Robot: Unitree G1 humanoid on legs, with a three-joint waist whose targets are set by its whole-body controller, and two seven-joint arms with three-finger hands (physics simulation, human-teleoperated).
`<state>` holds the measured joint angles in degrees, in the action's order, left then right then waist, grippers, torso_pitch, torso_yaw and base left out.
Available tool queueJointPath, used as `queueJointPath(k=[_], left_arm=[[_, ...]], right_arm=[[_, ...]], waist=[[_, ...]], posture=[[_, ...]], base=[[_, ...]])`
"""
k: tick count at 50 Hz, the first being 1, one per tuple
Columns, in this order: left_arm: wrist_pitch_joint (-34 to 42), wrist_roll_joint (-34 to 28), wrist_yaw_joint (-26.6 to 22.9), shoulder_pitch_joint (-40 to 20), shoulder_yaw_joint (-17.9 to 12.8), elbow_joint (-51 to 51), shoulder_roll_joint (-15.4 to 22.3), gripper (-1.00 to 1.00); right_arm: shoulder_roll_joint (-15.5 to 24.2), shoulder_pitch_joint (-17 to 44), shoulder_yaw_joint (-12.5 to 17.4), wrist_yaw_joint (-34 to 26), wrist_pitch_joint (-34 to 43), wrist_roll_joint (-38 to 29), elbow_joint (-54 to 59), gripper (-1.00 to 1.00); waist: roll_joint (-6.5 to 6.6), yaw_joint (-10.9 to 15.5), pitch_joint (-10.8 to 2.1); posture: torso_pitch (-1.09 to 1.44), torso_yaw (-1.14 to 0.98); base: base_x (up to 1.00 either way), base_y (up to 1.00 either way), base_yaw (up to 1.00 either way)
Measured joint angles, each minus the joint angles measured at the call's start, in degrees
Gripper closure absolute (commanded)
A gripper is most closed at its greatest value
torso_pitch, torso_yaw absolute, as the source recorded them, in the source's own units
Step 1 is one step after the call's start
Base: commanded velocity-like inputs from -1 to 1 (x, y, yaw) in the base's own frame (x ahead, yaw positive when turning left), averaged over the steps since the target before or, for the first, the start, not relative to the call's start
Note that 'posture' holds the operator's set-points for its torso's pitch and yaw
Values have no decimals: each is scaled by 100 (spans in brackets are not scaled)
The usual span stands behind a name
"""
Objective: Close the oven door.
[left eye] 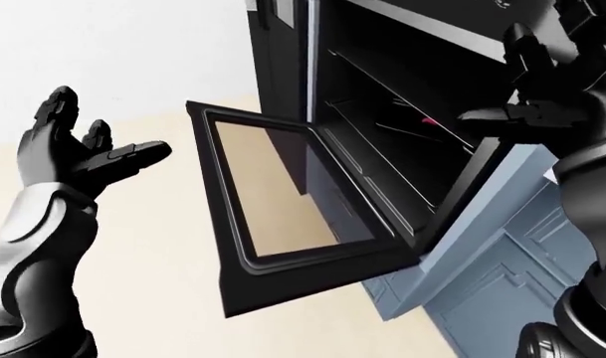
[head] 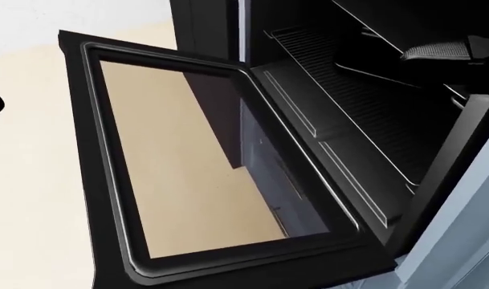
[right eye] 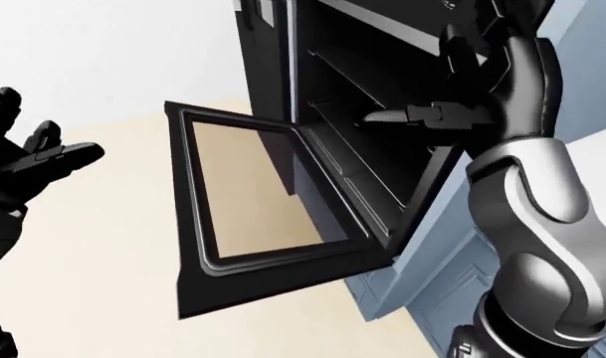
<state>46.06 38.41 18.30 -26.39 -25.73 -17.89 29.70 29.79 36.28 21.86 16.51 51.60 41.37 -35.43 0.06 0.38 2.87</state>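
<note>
Both hands spread, empty | left hand (left eye: 79, 149) | right hand (right eye: 482, 89) | oven door (left eye: 283, 216) down

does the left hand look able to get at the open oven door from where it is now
Probably yes. The left hand is open and empty, off to the left of the oven door, which hangs fully down. Only bare floor shows between them, though it is not touching yet.

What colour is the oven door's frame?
Black, around a clear window; the oven door shows best in the head view.

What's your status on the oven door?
Left hand open, clear of door. Right hand open, raised by the oven. Oven door fully down. Nothing blocking its swing.
</note>
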Motion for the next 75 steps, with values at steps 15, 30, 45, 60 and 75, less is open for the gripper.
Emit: queueJointPath(k=[15,30,45,60,75], left_arm=[[-1802,-1326,-1140,-69,546,3006,-519,-100],[-4885,-2009,-1816,-1399,1011,8764,-293,-100],[-5835,-2785,-1491,-798,1053,9640,-425,-100],[-5475,-3913,-1377,-581,1111,9788,-844,-100],[-5079,-5243,-1524,-654,1355,9817,-1161,-100]], right_arm=[[438,239,7,520,63,852,-146,-100],[475,244,-64,625,80,1073,-242,-100],[550,264,-50,723,67,1256,-288,-100],[722,270,17,816,78,1564,-354,-100],[853,302,17,976,20,1878,-413,-100]], waist=[[-65,27,-41],[-128,48,-103],[-137,8,-129],[-159,6,-123],[-174,12,-150]], posture=[[0,0],[0,0],[0,0],[0,0],[0,0]], base=[[0,0,0],[0,0,0],[0,0,0],[0,0,0],[0,0,0]])
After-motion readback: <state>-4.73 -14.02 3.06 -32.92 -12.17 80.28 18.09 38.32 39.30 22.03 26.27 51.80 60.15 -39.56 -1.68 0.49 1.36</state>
